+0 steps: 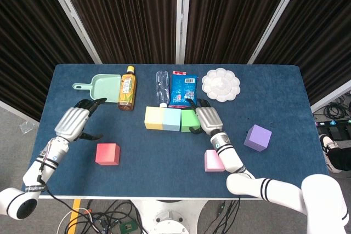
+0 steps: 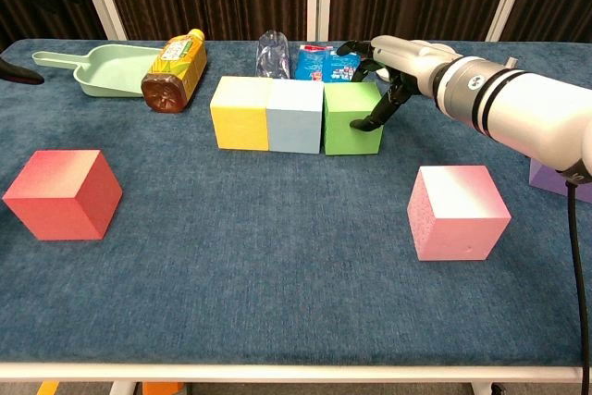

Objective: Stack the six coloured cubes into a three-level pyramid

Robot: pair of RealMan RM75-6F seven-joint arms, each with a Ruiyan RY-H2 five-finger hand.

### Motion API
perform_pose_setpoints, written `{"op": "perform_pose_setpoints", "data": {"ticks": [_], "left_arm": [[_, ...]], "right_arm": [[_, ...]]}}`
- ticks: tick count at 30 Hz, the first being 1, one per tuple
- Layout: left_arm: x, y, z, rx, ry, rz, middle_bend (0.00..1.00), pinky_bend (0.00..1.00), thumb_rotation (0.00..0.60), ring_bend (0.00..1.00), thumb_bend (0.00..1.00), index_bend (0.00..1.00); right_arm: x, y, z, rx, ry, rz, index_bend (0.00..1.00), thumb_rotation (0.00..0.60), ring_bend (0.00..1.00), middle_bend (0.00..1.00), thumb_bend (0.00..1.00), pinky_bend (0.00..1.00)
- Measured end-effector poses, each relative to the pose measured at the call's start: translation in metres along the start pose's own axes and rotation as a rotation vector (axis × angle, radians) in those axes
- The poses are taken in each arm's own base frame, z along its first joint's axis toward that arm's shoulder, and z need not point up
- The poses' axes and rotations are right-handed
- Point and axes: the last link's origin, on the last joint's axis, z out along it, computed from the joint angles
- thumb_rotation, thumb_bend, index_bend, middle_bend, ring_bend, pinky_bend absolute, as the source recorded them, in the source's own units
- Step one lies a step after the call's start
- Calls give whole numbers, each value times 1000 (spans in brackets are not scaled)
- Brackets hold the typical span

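The right hand point(image 2: 384, 76) is at the right side of the green cube point(image 2: 351, 118), a little above the middle of the frame. Its fingers point(image 2: 368, 121) curl around the cube's right face and seem to touch it, but I cannot tell if it really grips the cube or only presses on it. The green cube stands in a row, a narrow gap away from the light blue cube point(image 2: 295, 117), which touches the yellow cube point(image 2: 240, 113); this row looks like the finished bottom level.

The left hand point(image 1: 78, 120) hovers at the left of the head view, fingers apart and empty, above the red cube point(image 1: 107, 154). The pink cube point(image 2: 458, 212) is at the lower right, and the purple cube point(image 1: 258, 137) lies further right.

The risk, I think, is that the right hand drags the green cube as it leaves, widening the gap in the row. Then the upper cubes would sit badly and could tip.
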Motion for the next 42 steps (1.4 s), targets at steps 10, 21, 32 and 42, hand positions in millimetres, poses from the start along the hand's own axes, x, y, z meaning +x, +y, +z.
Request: {"op": "perform_pose_setpoints", "data": {"ticks": [10, 21, 32, 42], "left_arm": [[-1, -1, 0, 0, -2, 0, 135, 136, 600, 191, 87, 85], [-2, -1, -1, 0, -5, -2, 134, 136, 600, 190, 86, 85], [-2, -2, 0, 2, -3, -5, 135, 136, 600, 190, 86, 85], [0, -4, 2, 5, -5, -4, 135, 136, 600, 190, 87, 85]], "right_arm": [[0, -2, 1, -9, 11, 6, 0, 600, 19, 318, 202, 0], [0, -1, 1, -16, 7, 9, 0, 600, 19, 317, 202, 0], [-2, -3, 3, -15, 11, 7, 0, 600, 19, 317, 201, 0], [-2, -3, 5, -20, 11, 7, 0, 600, 19, 317, 202, 0]]}}
